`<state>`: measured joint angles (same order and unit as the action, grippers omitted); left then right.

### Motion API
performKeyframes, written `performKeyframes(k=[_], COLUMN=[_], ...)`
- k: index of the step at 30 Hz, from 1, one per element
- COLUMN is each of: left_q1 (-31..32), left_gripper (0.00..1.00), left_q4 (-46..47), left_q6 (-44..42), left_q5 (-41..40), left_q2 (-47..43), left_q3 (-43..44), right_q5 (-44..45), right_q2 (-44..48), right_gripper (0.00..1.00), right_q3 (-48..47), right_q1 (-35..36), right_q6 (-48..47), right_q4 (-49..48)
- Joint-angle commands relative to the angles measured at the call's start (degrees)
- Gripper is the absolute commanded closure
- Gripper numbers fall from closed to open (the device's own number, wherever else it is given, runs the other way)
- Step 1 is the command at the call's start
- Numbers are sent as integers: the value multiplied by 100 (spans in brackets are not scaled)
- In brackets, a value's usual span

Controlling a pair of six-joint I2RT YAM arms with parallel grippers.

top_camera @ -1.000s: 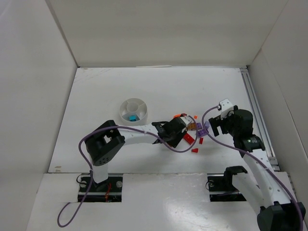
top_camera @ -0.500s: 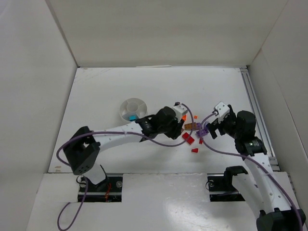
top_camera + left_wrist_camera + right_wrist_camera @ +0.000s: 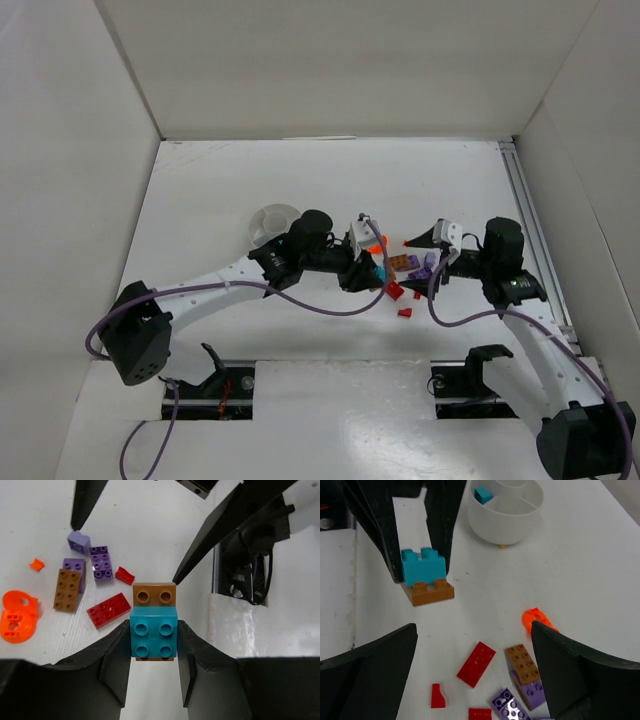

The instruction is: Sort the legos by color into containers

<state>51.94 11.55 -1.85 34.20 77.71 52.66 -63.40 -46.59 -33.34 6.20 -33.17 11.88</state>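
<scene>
1. The left gripper (image 3: pixel 153 626) is standing partly closed, its two fingers (image 3: pixel 116 655) pinching opposite sides of a teal two-by-two brick (image 3: pixel 422 566).
2. That brick is sitting studded onto a brown plate (image 3: pixel 430 593), which is poking out past it on one side. The pair is being held near the white divided dish (image 3: pixel 505 522), to its right in the overhead view and not touching it.
3. The stack seems to be hanging well clear of the table (image 3: pixel 580 570).
4. The right gripper (image 3: pixel 474 626) is gaping as wide as it goes, gripping nothing, hovering beyond the held stack from the dish.
5. Loose pieces are lying beneath it, farther from the dish than the stack: a red plate (image 3: pixel 476 663), a brown two-by-four (image 3: pixel 522 664), purple bricks (image 3: pixel 101 562) and an orange ring piece (image 3: pixel 15 617).
6. A second teal brick (image 3: pixel 482 494) is lying inside one wedge of the dish.
7. The left arm (image 3: pixel 230 285) is covering much of the dish from overhead, and the right wrist view is cropping its far rim.
</scene>
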Motion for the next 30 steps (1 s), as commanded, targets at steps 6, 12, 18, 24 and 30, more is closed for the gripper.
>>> performKeyframes(k=[6,12,18,24,30], left_q1=[0,0,0,0,0], left_gripper=[100,100,100,100,100], left_q4=[252,251,251,198,198], left_q6=[-606,-808,-993,-1055,-1160], left_q5=[1009,1037,922,808,518], left_q2=[217,104,-10,-265,-380], left_q3=[578,631,631,631,517], right_q5=[-1237,-1360,-1412,-1342,-1342], right_q2=[-52,-298,-649,-869,-975], right_gripper=[3,8,18,19,18], right_q3=[-498,-611,-831,-884,-884], right_q1=[267,522,699,699,821], right_q6=[152,258,319,372,320], right_q4=[-432,-432,-432,-432,-432])
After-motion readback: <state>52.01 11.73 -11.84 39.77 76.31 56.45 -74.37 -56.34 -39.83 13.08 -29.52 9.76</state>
